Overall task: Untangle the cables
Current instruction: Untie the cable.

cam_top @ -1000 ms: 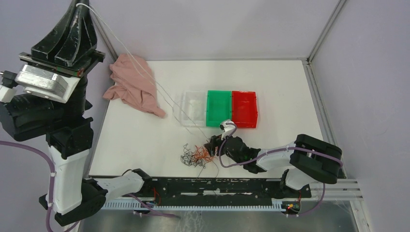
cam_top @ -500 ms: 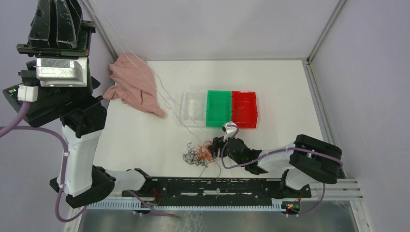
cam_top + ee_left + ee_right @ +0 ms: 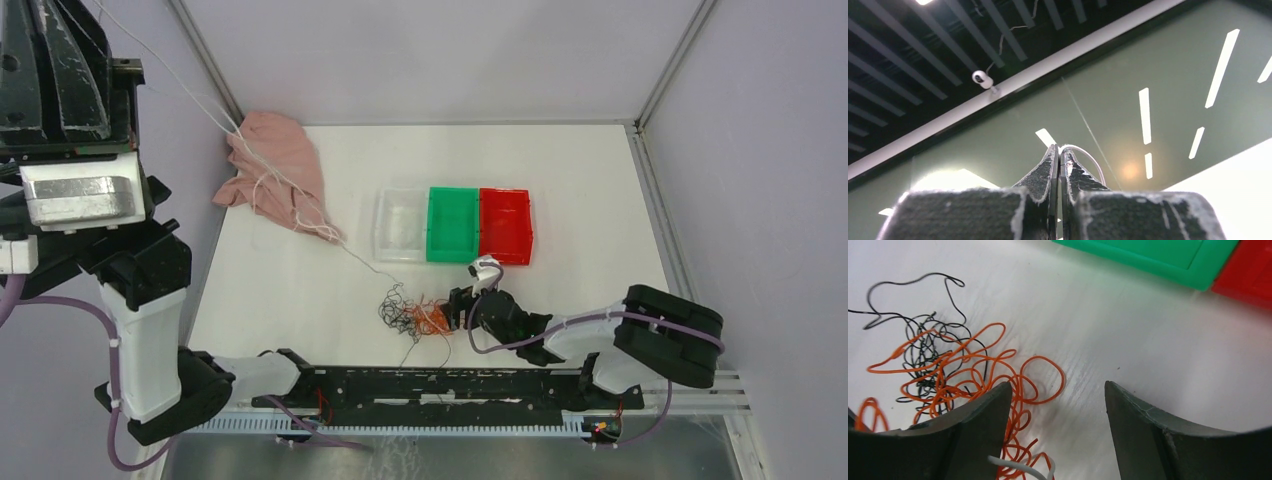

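**Risk.** Left gripper (image 3: 1058, 156), raised high, is clenched on a whitish strand (image 3: 1075, 146). Right gripper (image 3: 1058, 407) is spread and grasps nothing, with the cables (image 3: 963, 375) at its left finger. Unpinned, the wad may lift whole. The strand crosses a pink cloth (image 3: 280, 175) and may snag. Bins (image 3: 452, 222) lie just beyond the right gripper.

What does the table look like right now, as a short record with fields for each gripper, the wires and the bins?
left gripper: shut on a whitish wire, raised high, pointing up
right gripper: open, low over the table at the tangle's right edge
tangle: orange and black loops, in front of the bins
bins: clear bin, green bin, red bin, side by side
pink cloth: far left; the whitish wire crosses it
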You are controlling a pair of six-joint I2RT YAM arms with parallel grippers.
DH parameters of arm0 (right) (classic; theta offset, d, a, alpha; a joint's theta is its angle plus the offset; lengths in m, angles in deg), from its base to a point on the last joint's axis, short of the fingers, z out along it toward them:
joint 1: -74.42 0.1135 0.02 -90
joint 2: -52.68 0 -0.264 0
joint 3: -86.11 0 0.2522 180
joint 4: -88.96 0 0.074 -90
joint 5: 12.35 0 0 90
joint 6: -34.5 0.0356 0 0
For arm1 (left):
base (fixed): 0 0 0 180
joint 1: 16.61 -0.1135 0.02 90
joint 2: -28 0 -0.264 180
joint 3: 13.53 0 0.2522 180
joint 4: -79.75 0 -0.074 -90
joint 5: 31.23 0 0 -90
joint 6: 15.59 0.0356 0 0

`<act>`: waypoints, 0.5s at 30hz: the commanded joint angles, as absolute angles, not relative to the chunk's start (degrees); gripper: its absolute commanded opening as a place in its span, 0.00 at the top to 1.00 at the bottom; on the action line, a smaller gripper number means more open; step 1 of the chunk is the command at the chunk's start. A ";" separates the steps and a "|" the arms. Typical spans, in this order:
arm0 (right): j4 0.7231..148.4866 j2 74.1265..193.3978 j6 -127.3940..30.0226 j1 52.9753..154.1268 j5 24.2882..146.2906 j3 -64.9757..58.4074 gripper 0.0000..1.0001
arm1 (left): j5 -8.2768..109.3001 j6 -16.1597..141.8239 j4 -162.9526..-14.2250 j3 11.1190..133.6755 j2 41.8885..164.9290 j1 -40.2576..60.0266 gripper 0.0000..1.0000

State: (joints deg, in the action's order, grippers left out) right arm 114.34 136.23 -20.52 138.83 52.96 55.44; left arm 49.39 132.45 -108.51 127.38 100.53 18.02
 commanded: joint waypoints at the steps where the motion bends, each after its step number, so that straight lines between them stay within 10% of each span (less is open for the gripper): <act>1: 110.31 127.96 -24.04 138.98 51.61 52.48 0.25 | 45.74 132.70 -102.03 122.31 97.59 18.10 0.97; 15: 88.84 114.40 -37.64 138.90 73.19 25.77 0.23 | 43.34 127.28 -93.87 117.31 94.83 18.10 0.97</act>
